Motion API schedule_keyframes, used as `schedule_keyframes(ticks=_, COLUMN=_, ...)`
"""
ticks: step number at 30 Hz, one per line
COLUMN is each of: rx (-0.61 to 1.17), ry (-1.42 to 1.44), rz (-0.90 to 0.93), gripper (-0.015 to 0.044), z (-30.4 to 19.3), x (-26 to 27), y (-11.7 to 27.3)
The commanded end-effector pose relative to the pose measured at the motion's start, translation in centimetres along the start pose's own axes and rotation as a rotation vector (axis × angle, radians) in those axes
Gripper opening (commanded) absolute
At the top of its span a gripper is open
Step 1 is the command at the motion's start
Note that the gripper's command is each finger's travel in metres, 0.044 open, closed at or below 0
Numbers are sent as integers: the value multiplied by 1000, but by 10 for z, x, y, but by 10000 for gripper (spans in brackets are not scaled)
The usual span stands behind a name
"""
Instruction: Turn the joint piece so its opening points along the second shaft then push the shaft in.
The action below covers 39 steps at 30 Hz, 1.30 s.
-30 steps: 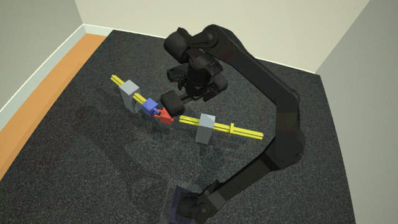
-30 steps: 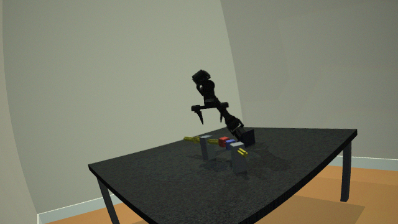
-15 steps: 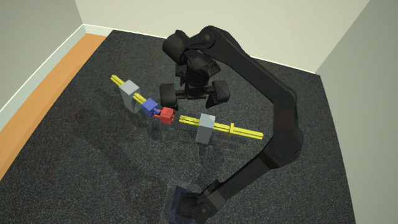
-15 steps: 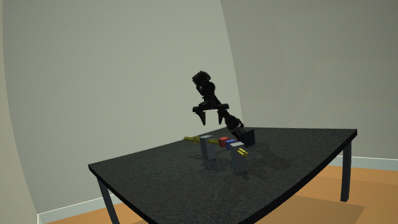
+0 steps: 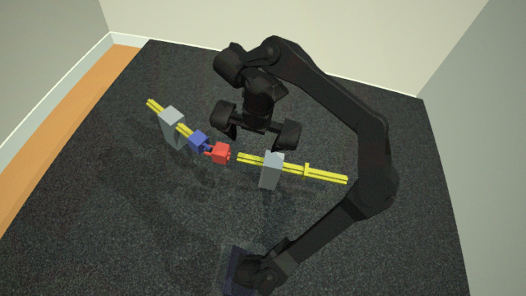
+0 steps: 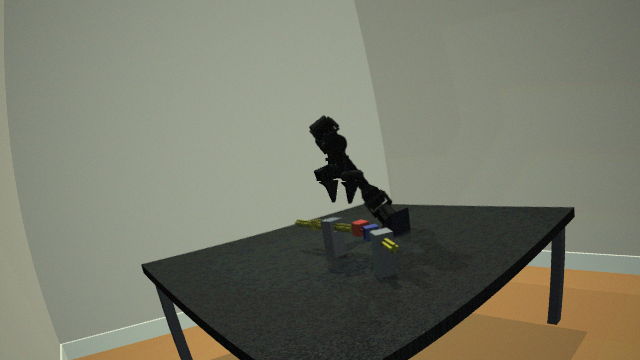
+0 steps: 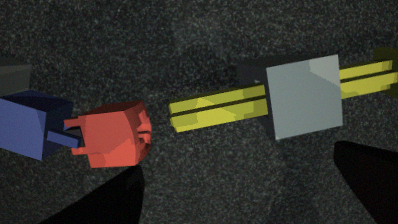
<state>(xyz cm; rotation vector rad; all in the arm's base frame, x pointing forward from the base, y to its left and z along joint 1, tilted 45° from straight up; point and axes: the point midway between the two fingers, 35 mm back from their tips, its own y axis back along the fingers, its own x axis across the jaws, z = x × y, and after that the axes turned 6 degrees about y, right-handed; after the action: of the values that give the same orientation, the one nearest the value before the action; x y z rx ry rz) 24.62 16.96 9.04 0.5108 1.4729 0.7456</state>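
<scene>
The wide-open gripper (image 5: 254,144) (image 6: 342,202) (image 7: 240,163) hangs above the parts, holding nothing.
The red joint piece (image 5: 220,153) (image 6: 359,228) (image 7: 112,137) sits on hinges by the blue end piece (image 5: 197,141) (image 6: 370,232) (image 7: 22,125), so it can turn. Its hole faces the second shaft (image 5: 325,174) (image 6: 343,228) (image 7: 217,115), with a gap between. It looks nearly lined up, so pushing is probably next. The grey slide block (image 5: 273,159) (image 6: 329,242) (image 7: 306,97) holds the shaft up and should help it go straight. The yellow collar (image 5: 306,170) (image 6: 315,224) (image 7: 386,53) sits beyond that block, maybe to stop the shaft going too far. Open fingers can fit around the shaft, but a crooked hole could make it bump.
</scene>
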Motion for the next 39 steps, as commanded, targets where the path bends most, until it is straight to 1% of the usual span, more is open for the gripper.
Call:
schedule_keyframes(ticks=1, rx=1, ry=-132, rz=-9, gripper=440, z=1, x=0, y=-2)
schedule_keyframes(ticks=39, rx=1, ry=-1253, rz=-78, gripper=440, z=1, x=1, y=-20)
